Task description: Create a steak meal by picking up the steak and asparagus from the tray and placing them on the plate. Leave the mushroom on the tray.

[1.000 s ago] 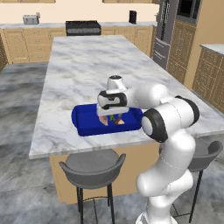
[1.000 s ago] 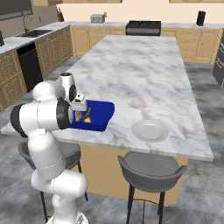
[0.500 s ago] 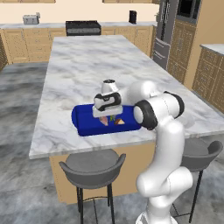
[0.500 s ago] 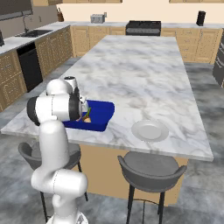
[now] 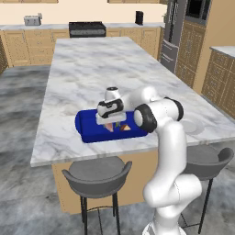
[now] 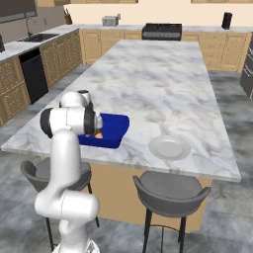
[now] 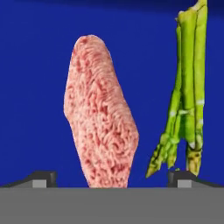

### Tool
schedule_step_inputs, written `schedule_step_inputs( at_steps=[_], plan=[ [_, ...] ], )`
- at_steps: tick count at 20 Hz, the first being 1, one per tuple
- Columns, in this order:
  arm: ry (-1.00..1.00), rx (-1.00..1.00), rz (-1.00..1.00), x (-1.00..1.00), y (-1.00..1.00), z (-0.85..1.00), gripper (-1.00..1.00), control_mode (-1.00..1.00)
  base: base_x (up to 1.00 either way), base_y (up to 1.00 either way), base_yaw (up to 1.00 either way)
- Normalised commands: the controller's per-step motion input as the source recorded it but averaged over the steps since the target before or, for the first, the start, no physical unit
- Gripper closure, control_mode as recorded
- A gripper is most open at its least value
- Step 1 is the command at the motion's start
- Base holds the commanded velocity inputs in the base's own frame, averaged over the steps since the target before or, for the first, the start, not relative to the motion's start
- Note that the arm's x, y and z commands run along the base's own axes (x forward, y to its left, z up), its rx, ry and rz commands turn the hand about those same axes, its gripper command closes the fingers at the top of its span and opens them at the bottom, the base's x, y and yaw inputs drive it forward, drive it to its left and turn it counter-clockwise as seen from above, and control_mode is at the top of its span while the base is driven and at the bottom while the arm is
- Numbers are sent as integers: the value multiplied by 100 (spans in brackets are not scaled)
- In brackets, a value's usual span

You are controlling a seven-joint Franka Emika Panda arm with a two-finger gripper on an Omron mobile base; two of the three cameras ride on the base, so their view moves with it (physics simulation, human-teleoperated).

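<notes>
The pinkish steak (image 7: 100, 113) lies lengthwise on the floor of the deep-blue tray (image 5: 87, 127), and the green asparagus (image 7: 188, 96) lies close beside it on the right. My gripper (image 7: 111, 178) hangs low over the tray, open, with its fingertips (image 7: 41, 177) on either side of the steak's near end and not touching it. In the left base view the gripper (image 5: 110, 122) sits just above the steak (image 5: 109, 126). A small reddish-tan piece, the mushroom (image 5: 124, 128), lies to the right. The pale plate (image 6: 169, 147) stands on the marble to the right of the tray (image 6: 116, 129).
The tray sits near the front edge of the marble island (image 5: 92, 69). Two grey stools (image 6: 170, 190) stand below that edge. My own arm (image 6: 74, 118) hides only the left end of the tray in the right base view.
The hand has come down and slightly left, from above the tray to just over the steak. Tray, food and plate have not moved.
</notes>
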Motion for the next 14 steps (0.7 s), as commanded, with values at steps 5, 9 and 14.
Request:
schedule_step_inputs(
  at_steps=[5, 9, 14],
  plan=[
    [0, 0, 0, 31, 0, -33, 100, -100, 0, 0, 0],
    [0, 0, 0, 1, 9, -36, 100, -100, 0, 0, 0],
    [0, 0, 0, 0, 0, -12, 100, -100, 0, 0, 0]
  ],
)
